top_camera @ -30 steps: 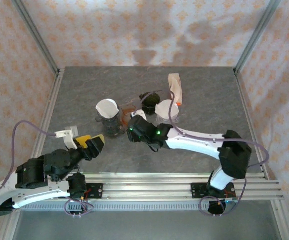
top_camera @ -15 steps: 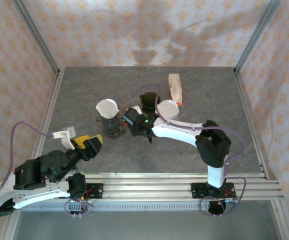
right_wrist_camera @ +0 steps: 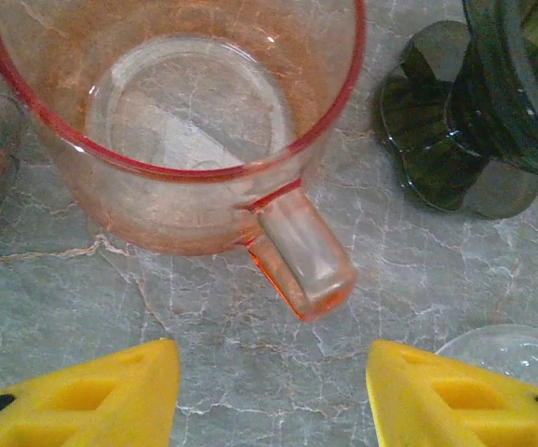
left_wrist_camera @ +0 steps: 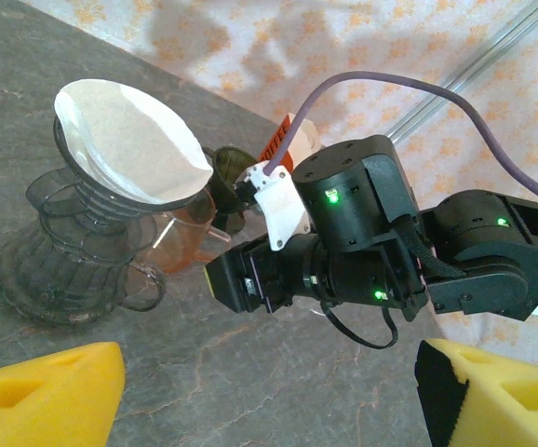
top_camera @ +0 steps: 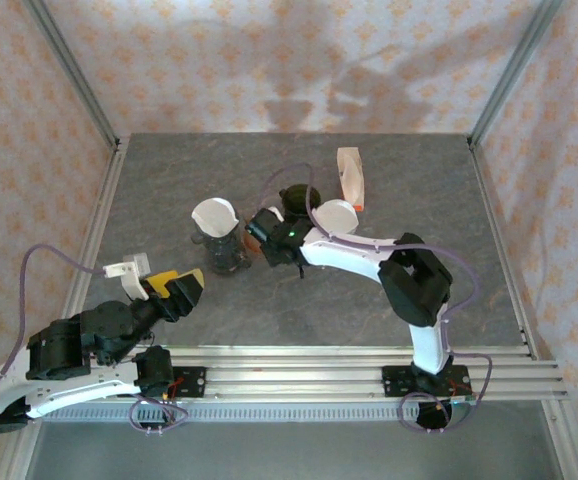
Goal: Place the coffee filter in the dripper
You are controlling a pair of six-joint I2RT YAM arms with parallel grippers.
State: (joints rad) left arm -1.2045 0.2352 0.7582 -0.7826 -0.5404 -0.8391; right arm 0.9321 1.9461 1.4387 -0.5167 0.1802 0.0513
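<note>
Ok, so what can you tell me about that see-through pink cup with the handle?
The see-through pink cup looks like shiny glass or plastic. It is round, with a darker red rim and one chunky handle. It is empty and stands upright on the grey marbled table, which shows through its bottom. The handle points toward the open right gripper, whose yellow fingers stop short of it and touch nothing. A dark green stand sits close beside the cup, with a gap between them.
</note>
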